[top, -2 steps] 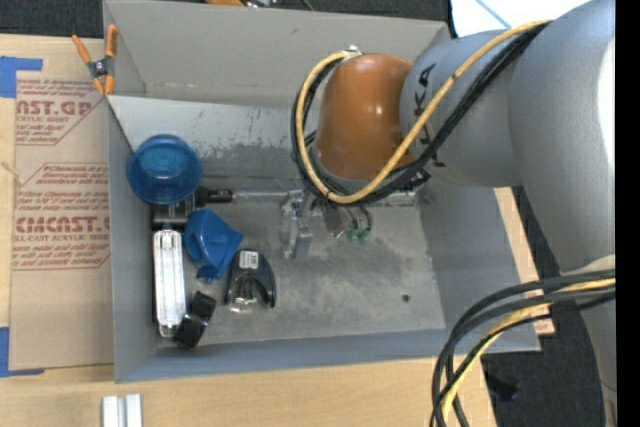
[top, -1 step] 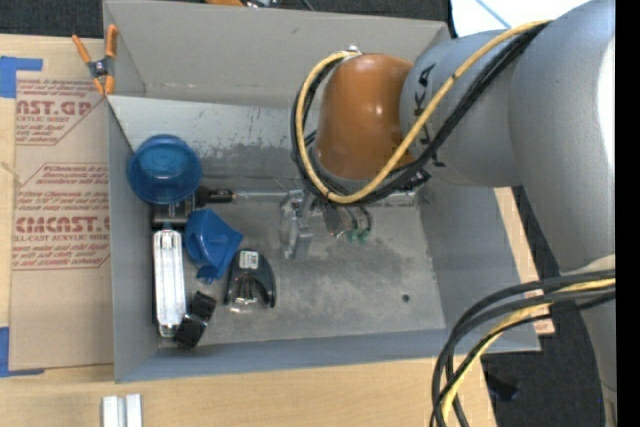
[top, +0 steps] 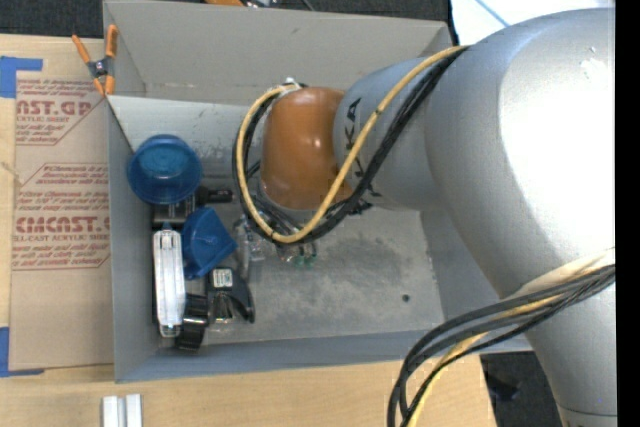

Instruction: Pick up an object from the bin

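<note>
My gripper (top: 249, 242) is low in the middle of the bin, mostly hidden under the arm's orange cover, with a bit of its metal showing beside the things on the left. Just left of it lies a blue angular plastic piece (top: 207, 241). A round blue cup (top: 163, 169) sits further up against the left wall. A long white object (top: 168, 281) lies along the left wall. Small black parts (top: 229, 301) lie below the blue piece, near the front.
The loose things cluster along the bin's left side. The bare grey floor stretches across the middle and right of the bin. The arm and its cables cover the back right part.
</note>
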You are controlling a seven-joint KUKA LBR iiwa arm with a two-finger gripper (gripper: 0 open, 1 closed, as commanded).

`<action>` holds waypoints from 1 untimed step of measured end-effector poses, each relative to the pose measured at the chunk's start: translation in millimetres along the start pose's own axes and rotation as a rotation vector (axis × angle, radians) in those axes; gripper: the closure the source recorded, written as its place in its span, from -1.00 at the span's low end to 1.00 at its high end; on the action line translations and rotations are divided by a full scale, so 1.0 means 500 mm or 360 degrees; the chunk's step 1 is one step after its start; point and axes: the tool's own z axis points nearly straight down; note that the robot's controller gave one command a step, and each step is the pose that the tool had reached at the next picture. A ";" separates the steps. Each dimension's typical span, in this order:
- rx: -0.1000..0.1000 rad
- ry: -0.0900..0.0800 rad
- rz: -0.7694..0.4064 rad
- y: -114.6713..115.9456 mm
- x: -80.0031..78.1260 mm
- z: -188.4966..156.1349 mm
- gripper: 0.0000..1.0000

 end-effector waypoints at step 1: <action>0.0007 -0.0005 0.0012 0.010 0.001 -0.014 1.00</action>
